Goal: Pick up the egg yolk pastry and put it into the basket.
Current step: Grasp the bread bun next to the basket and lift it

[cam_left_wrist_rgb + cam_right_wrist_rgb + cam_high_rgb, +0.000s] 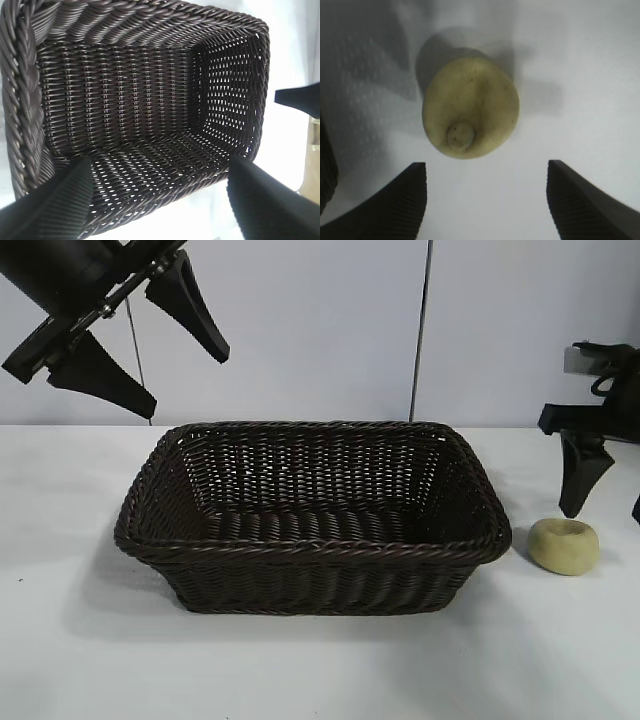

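Observation:
The egg yolk pastry (564, 545), a small pale yellow lump with a dimple on top, lies on the white table just right of the basket (310, 550). The basket is large, dark brown wicker, and nothing is in it. My right gripper (603, 512) hangs open a little above and behind the pastry. In the right wrist view the pastry (470, 107) lies just beyond the open gripper (486, 165), with nothing between the fingers. My left gripper (186, 384) is raised above the basket's left far corner, open and holding nothing. Its wrist view looks down into the basket (125, 100) past the open gripper (160, 165).
The white table (320, 670) has free room in front of the basket and to its left. A pale wall (320, 330) stands behind. A finger of the right gripper (297, 97) shows beyond the basket's far end in the left wrist view.

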Available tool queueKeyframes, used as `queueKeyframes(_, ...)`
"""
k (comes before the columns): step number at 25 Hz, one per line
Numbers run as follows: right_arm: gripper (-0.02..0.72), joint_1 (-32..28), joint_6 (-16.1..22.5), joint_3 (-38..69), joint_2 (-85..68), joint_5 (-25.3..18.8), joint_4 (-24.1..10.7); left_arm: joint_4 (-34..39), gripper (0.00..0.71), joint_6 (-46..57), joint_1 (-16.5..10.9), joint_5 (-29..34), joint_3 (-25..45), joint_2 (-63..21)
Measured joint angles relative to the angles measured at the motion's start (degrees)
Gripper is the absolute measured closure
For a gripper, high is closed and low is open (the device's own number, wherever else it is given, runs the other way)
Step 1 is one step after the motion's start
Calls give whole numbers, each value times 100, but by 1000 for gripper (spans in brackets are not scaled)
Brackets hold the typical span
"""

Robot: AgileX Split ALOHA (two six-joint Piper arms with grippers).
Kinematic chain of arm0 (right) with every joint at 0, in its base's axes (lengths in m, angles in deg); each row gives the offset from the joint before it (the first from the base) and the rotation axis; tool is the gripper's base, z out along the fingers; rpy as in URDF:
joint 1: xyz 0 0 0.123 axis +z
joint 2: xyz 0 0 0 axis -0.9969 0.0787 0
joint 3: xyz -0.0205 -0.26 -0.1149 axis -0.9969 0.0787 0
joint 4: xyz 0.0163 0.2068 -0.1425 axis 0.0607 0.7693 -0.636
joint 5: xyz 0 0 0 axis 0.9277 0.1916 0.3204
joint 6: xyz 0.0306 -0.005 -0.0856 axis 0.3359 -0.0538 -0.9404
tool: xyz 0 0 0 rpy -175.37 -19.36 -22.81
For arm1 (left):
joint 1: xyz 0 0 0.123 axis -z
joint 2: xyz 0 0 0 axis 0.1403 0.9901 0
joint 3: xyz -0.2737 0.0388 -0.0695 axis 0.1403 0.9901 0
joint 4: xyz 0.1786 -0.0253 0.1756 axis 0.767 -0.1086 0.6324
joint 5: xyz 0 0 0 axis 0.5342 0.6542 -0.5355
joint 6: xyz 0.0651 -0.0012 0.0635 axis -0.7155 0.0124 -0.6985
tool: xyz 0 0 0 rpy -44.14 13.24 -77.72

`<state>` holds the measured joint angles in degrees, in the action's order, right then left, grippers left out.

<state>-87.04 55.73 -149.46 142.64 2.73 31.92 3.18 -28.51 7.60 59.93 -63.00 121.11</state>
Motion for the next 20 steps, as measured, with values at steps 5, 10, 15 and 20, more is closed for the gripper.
queueKeyframes(5, 209, 0, 14, 0, 423, 348, 80, 0, 168, 0, 0, 0, 0, 0)
queueKeyframes(10, 279, 0, 85, 0, 564, 595, 99, 0, 168, -6, 0, 12, 0, 0)
queueKeyframes(15, 486, 0, 224, 0, 564, 712, 112, 0, 168, -6, 0, 16, 0, 0)
queueKeyframes(20, 528, 0, 256, -10, 525, 672, 112, 0, 168, -6, 0, 18, 0, 0)
